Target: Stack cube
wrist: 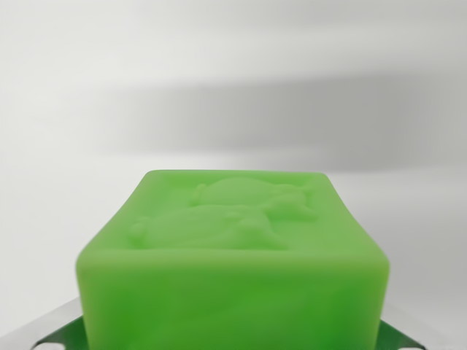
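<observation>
Green cube (233,255) fills the wrist view's lower half, metal hand (233,337) parts flanking it; grip cannot be told.

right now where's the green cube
In the wrist view the green cube fills the lower centre, close to the camera, with metallic parts showing at both bottom corners and plain white surface behind it.

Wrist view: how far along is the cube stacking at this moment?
Not done yet, it seems: the green cube fills the lower frame between metal tool parts at the bottom corners, so it looks picked up or about to be, though contact isn't visible. In hand: only a blank white surface lies beyond. Left: no second cube shows, so stacking is still to do.
</observation>
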Motion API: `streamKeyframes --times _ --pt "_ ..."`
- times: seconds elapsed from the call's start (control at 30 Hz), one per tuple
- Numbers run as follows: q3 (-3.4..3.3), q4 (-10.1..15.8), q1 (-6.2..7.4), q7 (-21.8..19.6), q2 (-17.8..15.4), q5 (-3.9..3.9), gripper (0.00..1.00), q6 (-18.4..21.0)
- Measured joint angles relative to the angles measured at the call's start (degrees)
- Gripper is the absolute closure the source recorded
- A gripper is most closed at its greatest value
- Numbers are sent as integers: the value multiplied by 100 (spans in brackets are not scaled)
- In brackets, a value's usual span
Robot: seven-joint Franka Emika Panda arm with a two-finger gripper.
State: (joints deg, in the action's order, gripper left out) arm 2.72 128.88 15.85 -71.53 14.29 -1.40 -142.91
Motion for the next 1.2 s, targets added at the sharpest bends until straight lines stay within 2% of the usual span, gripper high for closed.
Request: streamKeyframes --times 1.2 --pt "19 1188 292 -2067 -1142 87 100 -61"
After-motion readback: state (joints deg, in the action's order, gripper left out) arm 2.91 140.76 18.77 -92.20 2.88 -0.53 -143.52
